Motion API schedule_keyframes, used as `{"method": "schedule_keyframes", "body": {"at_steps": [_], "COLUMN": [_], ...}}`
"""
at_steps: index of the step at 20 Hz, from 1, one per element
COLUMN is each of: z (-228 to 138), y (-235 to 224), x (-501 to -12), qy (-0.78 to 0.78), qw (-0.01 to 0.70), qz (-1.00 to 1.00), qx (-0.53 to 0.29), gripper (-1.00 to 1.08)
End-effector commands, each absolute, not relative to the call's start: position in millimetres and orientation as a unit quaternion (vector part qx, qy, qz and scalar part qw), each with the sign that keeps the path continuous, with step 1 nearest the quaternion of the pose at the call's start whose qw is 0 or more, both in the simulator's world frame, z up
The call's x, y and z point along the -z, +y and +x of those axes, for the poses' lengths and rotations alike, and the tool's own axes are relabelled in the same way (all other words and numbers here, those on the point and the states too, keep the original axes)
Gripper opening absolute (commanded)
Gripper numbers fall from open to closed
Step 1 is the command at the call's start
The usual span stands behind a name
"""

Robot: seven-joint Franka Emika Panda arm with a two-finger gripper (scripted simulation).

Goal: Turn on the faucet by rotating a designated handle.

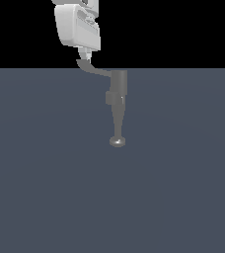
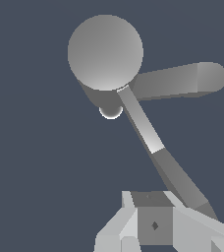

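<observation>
Faucet (image 1: 118, 101) stands on the dark blue-grey desk (image 1: 45, 188) — cylindrical body, small block on its side, narrowing to a thin stem with a round disc base below the body in the exterior view. Everything below is relative to the faucet body.

Handle (image 1: 92, 68): thin flat grey lever, leaves the body's upper end and runs toward the exterior view's left, tip widened and slightly upturned.

Hand (image 1: 86, 53): white, directly above the handle's tip, well off to that same side of the body. Its fingers come down right at the tip and look to be touching it or just short of it (contact can't be confirmed at this resolution).

Wrist view: faucet (image 2: 105, 54) seen end-on as a round cap, handle (image 2: 148, 130) running from it toward the hand (image 2: 153, 224), ending beside the finger blocks. How far the fingers are apart — cannot tell; no grasp on the handle visible in either view.
</observation>
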State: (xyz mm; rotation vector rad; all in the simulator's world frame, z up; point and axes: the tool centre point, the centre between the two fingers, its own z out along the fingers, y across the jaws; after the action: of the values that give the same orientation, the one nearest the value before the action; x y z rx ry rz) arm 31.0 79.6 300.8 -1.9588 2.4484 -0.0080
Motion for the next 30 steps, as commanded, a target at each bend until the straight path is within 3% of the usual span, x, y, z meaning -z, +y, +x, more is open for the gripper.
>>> {"method": "schedule_keyframes", "body": {"at_steps": [1, 30], "z": [21.1, -48.7], "y": [85.0, 44.4], "x": [-298.7, -299.0], "qy": [0.779, 0.779], "qw": [0.000, 0.000], "qz": [-0.627, -0.627], "qx": [0.000, 0.000], "gripper": [-1.00, -1.00]}}
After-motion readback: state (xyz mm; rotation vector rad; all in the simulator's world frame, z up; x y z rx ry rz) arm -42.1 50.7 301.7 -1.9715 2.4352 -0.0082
